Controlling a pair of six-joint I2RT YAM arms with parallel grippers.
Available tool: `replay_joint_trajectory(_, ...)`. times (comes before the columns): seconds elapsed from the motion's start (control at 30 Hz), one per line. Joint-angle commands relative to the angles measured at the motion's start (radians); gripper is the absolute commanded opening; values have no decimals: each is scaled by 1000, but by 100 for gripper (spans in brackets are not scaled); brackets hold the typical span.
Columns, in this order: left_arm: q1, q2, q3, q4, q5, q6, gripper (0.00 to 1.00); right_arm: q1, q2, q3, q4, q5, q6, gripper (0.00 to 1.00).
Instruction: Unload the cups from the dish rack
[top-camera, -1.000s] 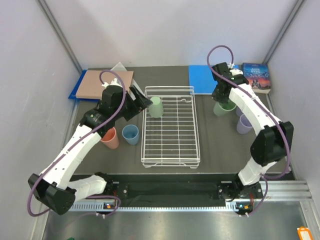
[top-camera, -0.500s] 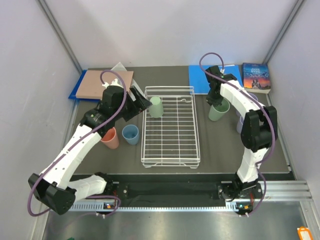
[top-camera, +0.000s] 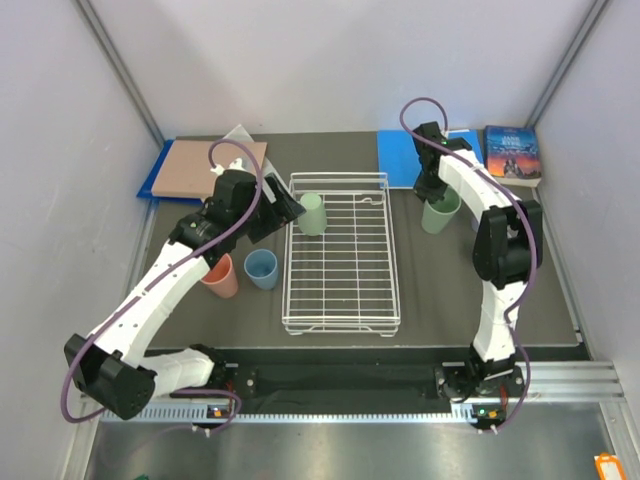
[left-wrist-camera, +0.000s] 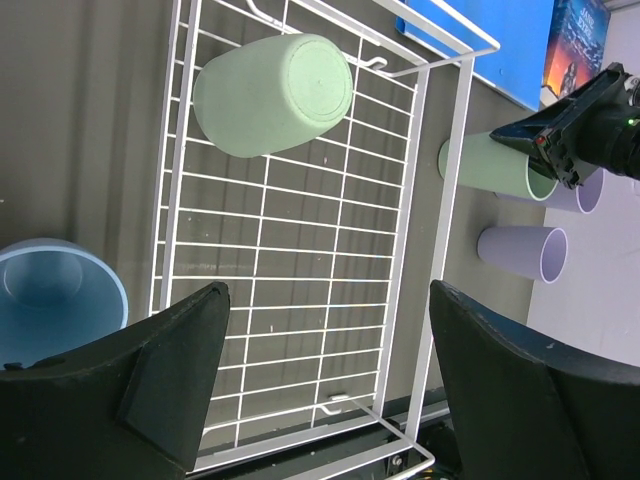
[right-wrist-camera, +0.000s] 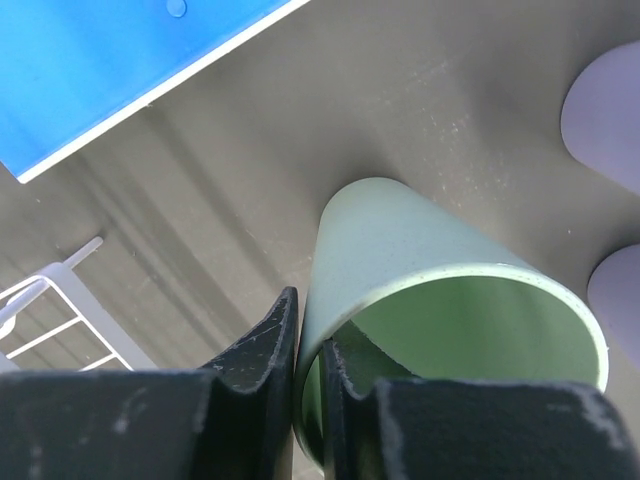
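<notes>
The white wire dish rack (top-camera: 340, 300) lies mid-table. A pale green cup (top-camera: 312, 213) stands upside down at its far left corner, also in the left wrist view (left-wrist-camera: 272, 93). My left gripper (top-camera: 292, 208) is open and empty, just left of that cup; in its wrist view (left-wrist-camera: 330, 390) the fingers straddle the rack (left-wrist-camera: 430, 200). My right gripper (top-camera: 432, 195) is shut on the rim of a second pale green cup (top-camera: 441, 214), mouth up, right of the rack; one finger is inside, one outside (right-wrist-camera: 308, 370). I cannot tell if this cup (right-wrist-camera: 420, 250) touches the table.
A salmon cup (top-camera: 220, 275) and a light blue cup (top-camera: 261, 268) stand left of the rack. Two lilac cups (left-wrist-camera: 522, 252) (left-wrist-camera: 585, 190) stand beyond the held cup. A blue folder (top-camera: 405, 158), a book (top-camera: 512, 152) and a brown board (top-camera: 205, 165) lie at the back.
My right arm folded inward and the held green cup shifted slightly left toward the rack. My left gripper stayed almost still beside the green cup in the rack.
</notes>
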Motion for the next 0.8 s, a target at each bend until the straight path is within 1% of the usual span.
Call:
replay_joint_trajectory(0.0,0,2,21,10,-11,18,86,-8,22,37,-9,-16,-22,14)
replay_joint_trajectory(0.1,1,7,20,20,-7,18,86,-10,4,37,-9,-26,-25,22)
replay_joint_trajectory(0.27,0,8,12,33,-7,19,87,-4,-73,51,10,-55,-34,33)
replay_joint_trajectory(0.3,0,10,12,36,-10,19,87,-4,-100,59,17,-64,-36,38)
replay_joint_trajectory(0.37,0,11,12,36,-14,22,88,-1,-127,71,26,-95,-39,43)
replay_joint_trajectory(0.4,0,11,12,41,-16,33,88,1,-156,88,26,-107,-39,50)
replay_joint_trajectory(0.47,0,16,18,43,-37,45,90,7,-189,108,29,-154,-34,56)
replay_joint_trajectory(0.5,1,19,24,43,-48,62,90,7,-240,106,44,-174,-32,62)
replay_joint_trajectory(0.53,0,25,30,38,-71,73,91,13,-272,97,59,-205,-32,66)
replay_joint_trajectory(0.57,0,45,39,26,-89,82,92,16,-306,83,81,-231,-36,68)
replay_joint_trajectory(0.6,0,57,62,12,-108,99,93,19,-382,35,156,-259,-51,71)
replay_joint_trajectory(0.63,1,76,79,0,-125,110,93,24,-425,1,197,-313,-55,72)
replay_joint_trajectory(0.67,0,118,98,-29,-146,123,93,25,-467,-79,251,-331,-60,73)
replay_joint_trajectory(0.7,0,142,142,-45,-152,154,94,28,-546,-119,336,-378,-74,76)
replay_joint_trajectory(0.73,-3,168,163,-59,-162,171,94,41,-587,-159,384,-419,-81,77)
replay_joint_trajectory(0.77,-3,215,182,-69,-169,189,95,51,-628,-252,429,-427,-91,77)
